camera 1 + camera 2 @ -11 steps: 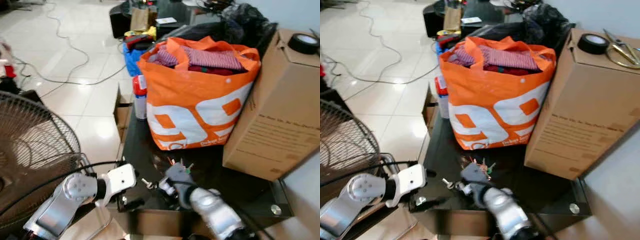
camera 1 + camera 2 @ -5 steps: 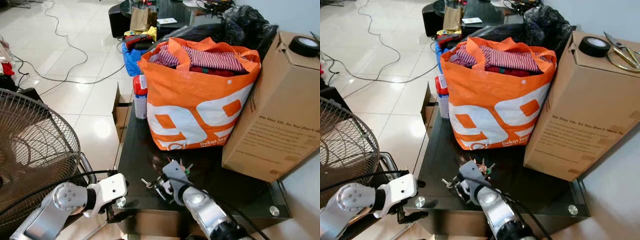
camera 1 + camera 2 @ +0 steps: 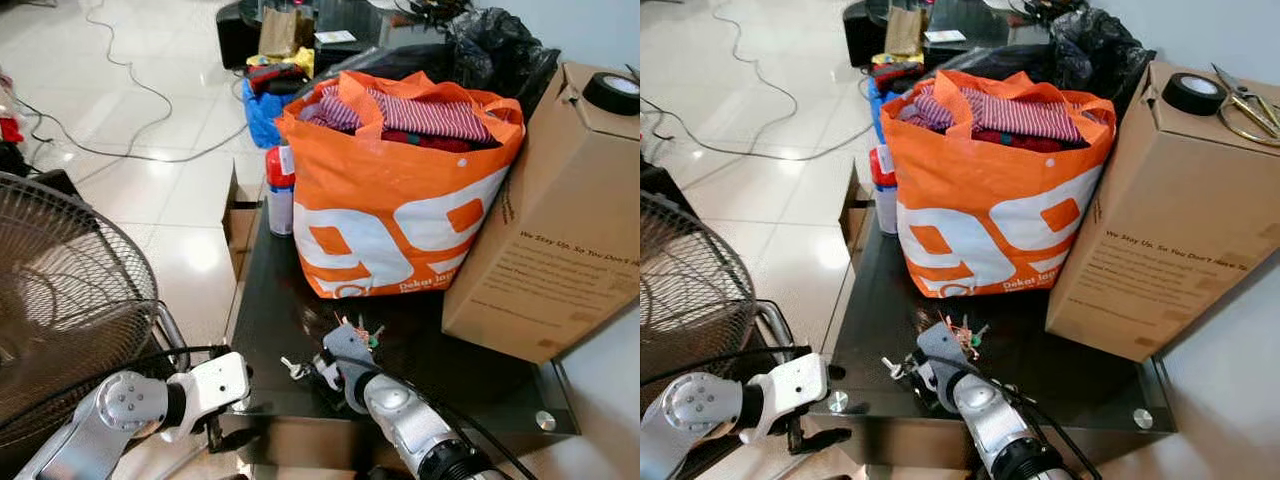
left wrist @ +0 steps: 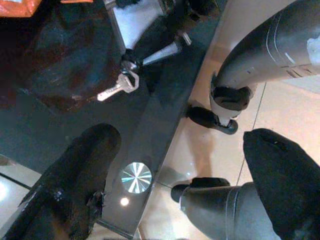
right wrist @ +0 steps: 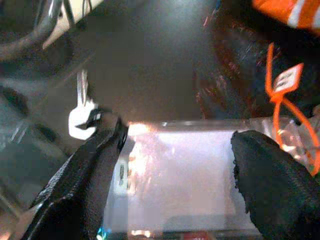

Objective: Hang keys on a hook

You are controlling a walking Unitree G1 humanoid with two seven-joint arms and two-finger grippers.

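The left gripper [image 3: 215, 440] hangs low by the table's [image 3: 275, 310] near edge, fingers spread, holding nothing. The right gripper [image 5: 170, 165] is down on the dark glass, fingers apart around a clear packet [image 5: 180, 175]. The keys [image 4: 119, 87] lie just beside it. This looks like the pick-up step. Next it must pinch the keys. Behind stand an orange bag [image 3: 395, 200] and a box [image 3: 560, 220].

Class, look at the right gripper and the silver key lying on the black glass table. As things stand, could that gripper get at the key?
Probably yes. The right gripper hangs open just above the table, and the silver key lies bare beside one finger with nothing between them; a clear plastic piece sits between the fingers.
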